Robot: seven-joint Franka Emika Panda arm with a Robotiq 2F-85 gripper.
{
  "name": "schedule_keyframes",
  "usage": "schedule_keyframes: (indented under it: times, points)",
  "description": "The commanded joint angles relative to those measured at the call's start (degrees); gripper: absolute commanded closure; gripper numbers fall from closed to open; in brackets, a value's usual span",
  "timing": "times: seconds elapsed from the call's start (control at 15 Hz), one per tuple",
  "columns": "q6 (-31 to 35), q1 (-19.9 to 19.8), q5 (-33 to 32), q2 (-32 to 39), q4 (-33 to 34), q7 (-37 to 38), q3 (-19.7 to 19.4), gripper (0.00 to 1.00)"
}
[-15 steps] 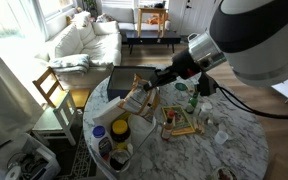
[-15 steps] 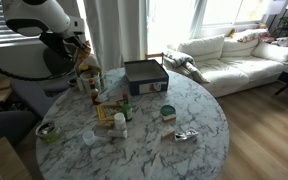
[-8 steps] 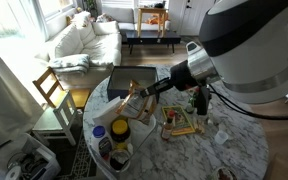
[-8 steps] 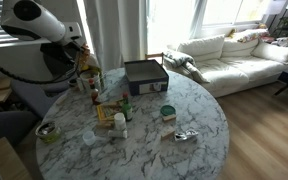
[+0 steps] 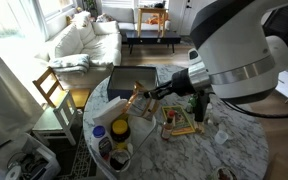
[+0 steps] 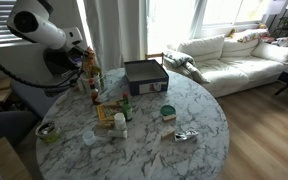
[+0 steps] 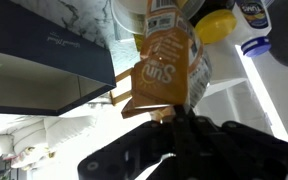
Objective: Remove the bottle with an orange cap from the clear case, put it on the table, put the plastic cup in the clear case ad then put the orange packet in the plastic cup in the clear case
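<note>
My gripper (image 5: pixel 141 94) is shut on the orange packet (image 5: pixel 134 99) and holds it in the air above the table (image 5: pixel 239 150), next to the dark tray. It also shows in an exterior view (image 6: pixel 87 62), with the packet (image 6: pixel 88 72) hanging from it. In the wrist view the packet (image 7: pixel 164 65) fills the middle, just beyond my fingers (image 7: pixel 174 118). A yellow-edged picture book lies mid-table; it also shows in an exterior view (image 6: pixel 106 113). A dark bottle (image 6: pixel 127 108) stands on the table beside it. The plastic cup is on the table.
A dark rectangular tray (image 5: pixel 134 79) sits at the table's edge toward the sofa (image 6: pixel 144 74). A dark jar with a yellow lid (image 5: pixel 119 131) stands near the front. A green-lidded tub (image 6: pixel 168 112), a small bowl (image 6: pixel 46 132) and crumpled wrappers lie around.
The arm's wrist has swung round and the gripper with the orange packet has shifted slightly down. The things on the table have not moved.
</note>
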Motion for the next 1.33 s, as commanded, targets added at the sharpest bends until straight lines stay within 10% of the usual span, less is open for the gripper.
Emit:
schedule_keyframes:
  times: [0.0, 0.8, 1.27]
  points:
    - [1.55, 0.09, 12.17, 2.49, 3.34, -13.05, -0.18, 1.0]
    - [-0.76, 1.82, 42.52, 8.27, 5.31, -48.09, -4.94, 1.0]
    - [-0.83, 4.22, 37.62, 11.34, 4.64, -44.84, -4.42, 1.0]
